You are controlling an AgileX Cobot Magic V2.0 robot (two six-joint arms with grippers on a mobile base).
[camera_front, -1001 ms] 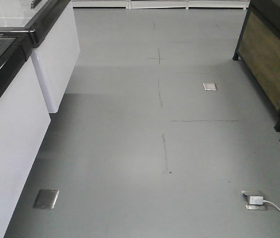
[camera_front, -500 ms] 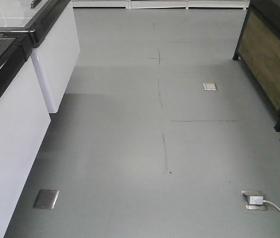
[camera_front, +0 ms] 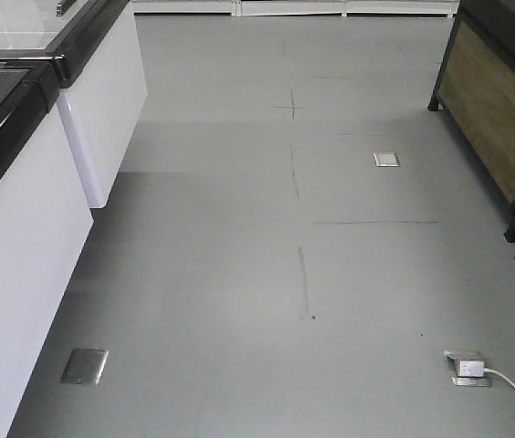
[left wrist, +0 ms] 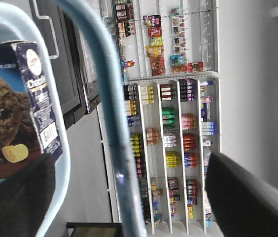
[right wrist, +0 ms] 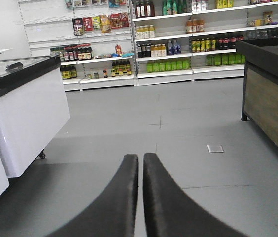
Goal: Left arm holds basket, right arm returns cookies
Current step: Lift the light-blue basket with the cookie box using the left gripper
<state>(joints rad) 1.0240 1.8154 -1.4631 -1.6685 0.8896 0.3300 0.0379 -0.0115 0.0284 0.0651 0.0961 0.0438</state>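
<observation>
The right fingers point(right wrist: 124, 197) lie closed, tip beside tip with only a thin slit between them, and they carry nothing. We judge this to be a travel posture. They point level along the grey shop floor point(right wrist: 178, 128) toward the stocked white shelves point(right wrist: 188, 39), which are well apart from them.

The left fingers point(left wrist: 16, 197) stand spread wide. The thin light blue hoop handle point(left wrist: 107, 98) passes between them; where it bears on the arm is out of view. We judge that the hoop hangs over the fingers' base and is not pinched. This lets the light blue plastic shopping basket point(left wrist: 60, 143) hang below with its mouth open for access from the other side.

The dark navy-and-brown cardboard cookie box point(left wrist: 16, 113) lies inside the basket, just behind the rim. The return step is not yet done.

In the front view, the white chest freezer point(camera_front: 20, 246), the wood-panelled stand point(camera_front: 495, 119) and the floor socket with its white cable point(camera_front: 467, 368) sit where they sat in the earlier frames. We therefore judge the base to be stationary.
</observation>
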